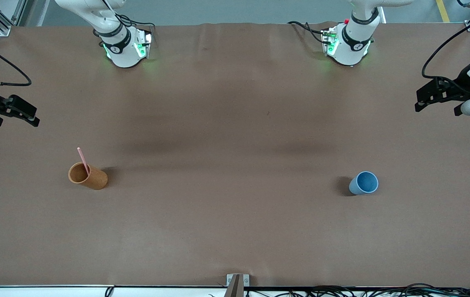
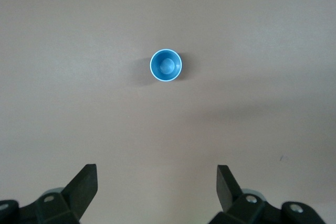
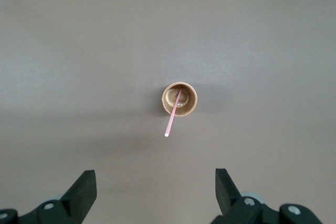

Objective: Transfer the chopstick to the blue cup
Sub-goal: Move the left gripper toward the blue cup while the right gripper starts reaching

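Note:
The pale-pink chopstick (image 1: 83, 159) stands leaning in the orange-brown cup (image 1: 88, 176) toward the right arm's end of the table. It also shows from above in the right wrist view (image 3: 172, 117), inside that cup (image 3: 179, 99). The light-blue cup (image 1: 364, 182) stands upright and empty toward the left arm's end, and shows in the left wrist view (image 2: 166, 65). My right gripper (image 1: 35, 116) (image 3: 156, 184) is open and empty, high above the table near the orange-brown cup's end. My left gripper (image 1: 418, 101) (image 2: 157, 182) is open and empty, high above the blue cup's end.
The brown table cover (image 1: 235, 165) spans most of the front view. The two arm bases (image 1: 125, 49) (image 1: 348, 45) stand along the edge farthest from the front camera. Cables run along the nearest edge (image 1: 342, 291).

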Robot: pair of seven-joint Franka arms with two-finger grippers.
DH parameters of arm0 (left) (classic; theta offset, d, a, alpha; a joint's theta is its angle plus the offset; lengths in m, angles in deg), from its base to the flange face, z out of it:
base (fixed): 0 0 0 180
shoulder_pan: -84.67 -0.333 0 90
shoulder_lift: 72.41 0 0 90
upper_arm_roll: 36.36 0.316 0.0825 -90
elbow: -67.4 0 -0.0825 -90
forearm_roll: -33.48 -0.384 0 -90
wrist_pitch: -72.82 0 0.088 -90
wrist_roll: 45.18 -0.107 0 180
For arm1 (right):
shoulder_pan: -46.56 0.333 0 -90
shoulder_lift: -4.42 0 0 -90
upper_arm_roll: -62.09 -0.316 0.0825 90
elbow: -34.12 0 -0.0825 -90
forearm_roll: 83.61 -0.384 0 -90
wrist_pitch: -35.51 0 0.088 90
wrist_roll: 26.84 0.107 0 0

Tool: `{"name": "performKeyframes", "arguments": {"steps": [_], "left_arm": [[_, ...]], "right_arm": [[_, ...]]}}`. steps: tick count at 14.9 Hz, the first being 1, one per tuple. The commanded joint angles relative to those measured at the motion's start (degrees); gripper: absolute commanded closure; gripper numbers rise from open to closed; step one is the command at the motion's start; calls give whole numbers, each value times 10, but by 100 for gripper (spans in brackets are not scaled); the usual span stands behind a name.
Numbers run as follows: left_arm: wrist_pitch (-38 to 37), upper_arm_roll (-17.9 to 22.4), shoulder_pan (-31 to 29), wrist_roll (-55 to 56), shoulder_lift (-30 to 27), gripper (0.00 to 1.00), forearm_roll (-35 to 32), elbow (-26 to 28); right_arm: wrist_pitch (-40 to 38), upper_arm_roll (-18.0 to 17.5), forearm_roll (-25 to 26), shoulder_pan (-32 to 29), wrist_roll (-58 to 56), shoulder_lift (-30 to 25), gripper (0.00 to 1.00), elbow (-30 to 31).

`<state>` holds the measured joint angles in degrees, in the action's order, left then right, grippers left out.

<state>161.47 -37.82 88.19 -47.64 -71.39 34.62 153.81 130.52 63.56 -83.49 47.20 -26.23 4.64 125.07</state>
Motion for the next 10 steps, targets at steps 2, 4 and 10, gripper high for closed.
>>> {"name": "performKeyframes", "arguments": {"steps": [2,4,10], "left_arm": [[-15,-1,-2,-8,6,0,-4,-17],[-15,-1,-2,-5,7,0,-3,-19],[94,1,-22,-7,84,0,7,23]], "right_arm": [[1,-2,-11,-6,-7,3,0,-4],[1,-1,-11,-6,-7,3,0,-4],[16,0,-11,-13,-8,3,0,4]]}}
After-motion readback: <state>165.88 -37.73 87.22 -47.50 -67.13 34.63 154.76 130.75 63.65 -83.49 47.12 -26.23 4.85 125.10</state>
